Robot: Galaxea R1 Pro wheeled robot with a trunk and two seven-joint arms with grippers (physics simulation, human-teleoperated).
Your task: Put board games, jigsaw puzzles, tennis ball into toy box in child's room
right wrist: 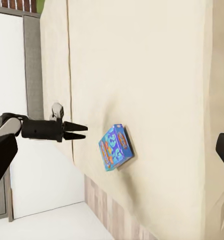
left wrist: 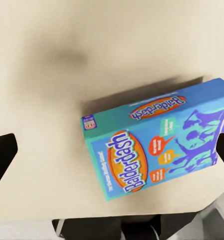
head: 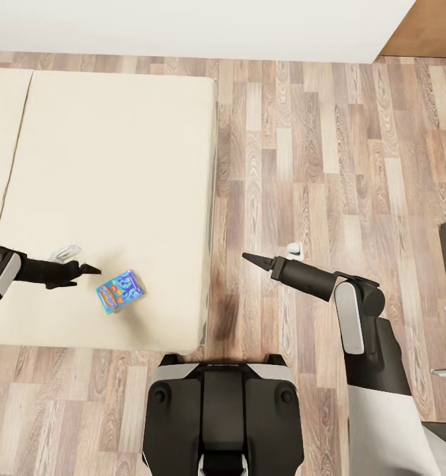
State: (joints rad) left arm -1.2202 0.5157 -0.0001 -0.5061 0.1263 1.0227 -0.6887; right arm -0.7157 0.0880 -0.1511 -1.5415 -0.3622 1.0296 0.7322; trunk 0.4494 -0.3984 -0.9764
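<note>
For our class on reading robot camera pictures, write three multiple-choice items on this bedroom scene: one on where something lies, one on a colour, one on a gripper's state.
1. Where does the flat blue board game box lie?
A. On the cream bed cover
B. On the wood-plank floor
C. Between the right gripper's fingers

2. What colour is the oval with the box's title?
A. Green
B. Orange
C. Black

3. How is the left gripper?
A. Shut on the box
B. Open, beside the box without touching it
C. Pressed flat on the floor

Answers:
1 A: cream cover surrounds the box.
2 B: the left wrist view shows an orange oval.
3 B: the right wrist view shows its fingers spread, short of the box.
</note>
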